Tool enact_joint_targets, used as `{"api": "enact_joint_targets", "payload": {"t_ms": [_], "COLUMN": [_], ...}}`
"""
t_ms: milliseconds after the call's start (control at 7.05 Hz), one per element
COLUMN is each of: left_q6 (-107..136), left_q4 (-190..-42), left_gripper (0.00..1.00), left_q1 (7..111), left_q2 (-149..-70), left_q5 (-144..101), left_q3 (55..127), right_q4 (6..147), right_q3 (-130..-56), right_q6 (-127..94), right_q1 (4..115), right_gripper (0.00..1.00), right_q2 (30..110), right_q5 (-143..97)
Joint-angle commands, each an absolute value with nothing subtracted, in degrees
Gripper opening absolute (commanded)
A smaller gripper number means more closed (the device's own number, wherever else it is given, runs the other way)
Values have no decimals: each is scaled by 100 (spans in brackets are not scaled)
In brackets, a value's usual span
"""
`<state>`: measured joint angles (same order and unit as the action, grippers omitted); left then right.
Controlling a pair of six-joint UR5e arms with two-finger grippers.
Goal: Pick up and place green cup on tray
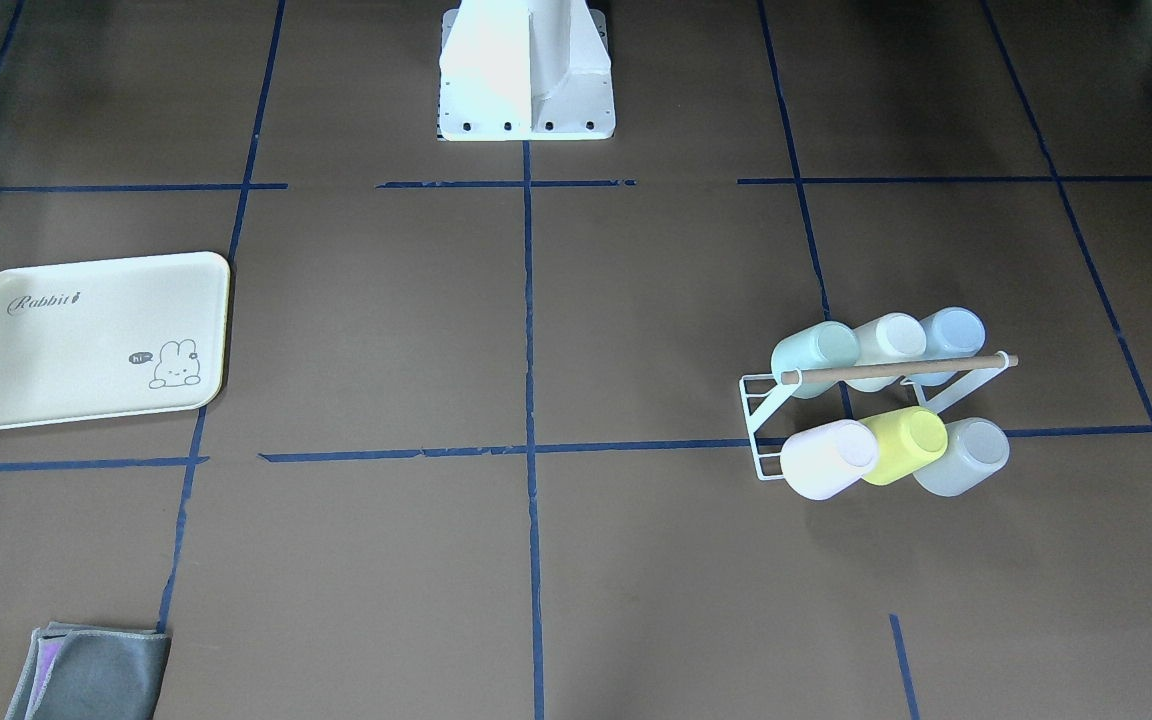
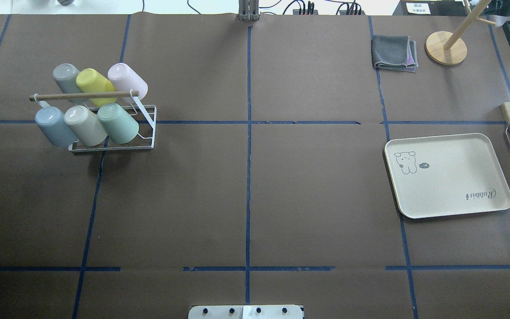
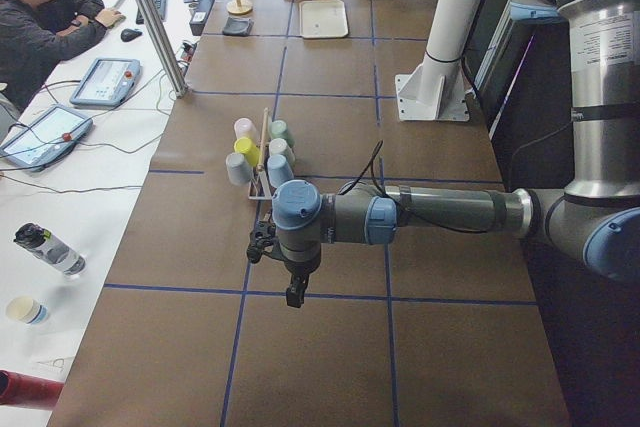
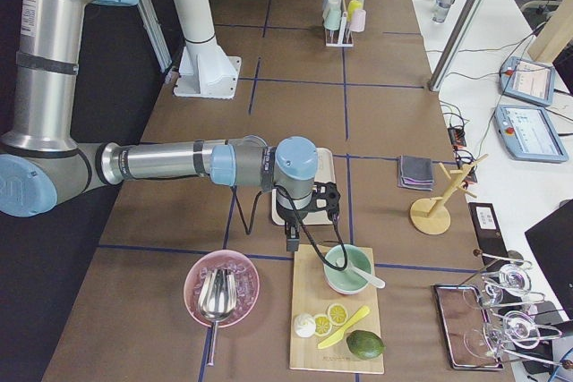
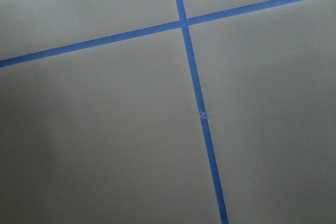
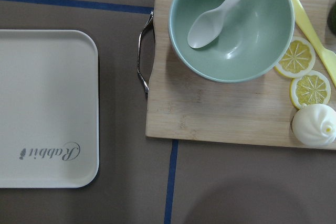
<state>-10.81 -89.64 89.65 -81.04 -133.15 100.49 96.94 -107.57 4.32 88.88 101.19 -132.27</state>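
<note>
The brown tabletop (image 2: 281, 199) is crossed by blue tape. Both arms are held level, with the left pincer (image 3: 293, 293) and right pincer (image 4: 291, 242) pointed down; whether they are apart cannot be told. The pale mint green cup (image 2: 117, 123) is tilted on a rack (image 2: 117, 149), well apart from the tray (image 2: 450, 186).

Overhead exterior camera: behind the robot base (image 2: 246, 312), facing forward and down. Front-facing camera: opposite side, looking steeply down. Both cover the cup rack (image 2: 82, 95) and tray (image 2: 450, 190). Side cameras look along the desk (image 3: 330, 357) from opposite ends. Left wrist camera: close above blue tape (image 5: 194, 87). Right wrist camera: close, straight down on tray corner and wooden board (image 6: 220, 119).
</note>
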Motion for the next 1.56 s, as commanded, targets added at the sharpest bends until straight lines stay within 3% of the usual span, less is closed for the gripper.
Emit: {"api": "enact_joint_targets", "payload": {"t_ms": [0, 425, 993, 1418], "left_q6": [-1081, -1081, -1081, -1081], "left_q4": [-8974, -8982, -8991, -8991], "left_gripper": [100, 100, 100, 100], "left_q1": [8965, 8965, 8965, 8965], "left_q2": [-8104, -8104, -8104, -8104], "left_q5": [-13315, -13315, -13315, -13315], "left_q3": [10020, 10011, 10020, 10028], "right_q4": [9694, 9451, 5622, 5432], "right_q3": [-10758, -10723, -9169, -8913], "right_q6": [431, 387, -2525, -2795], "right_q1": [8886, 8572, 7167, 6601], "right_gripper": [100, 100, 100, 99], "right_q2": [10116, 9801, 9756, 9590], "right_q5": [-13228, -13480, -13483, -13114]}}
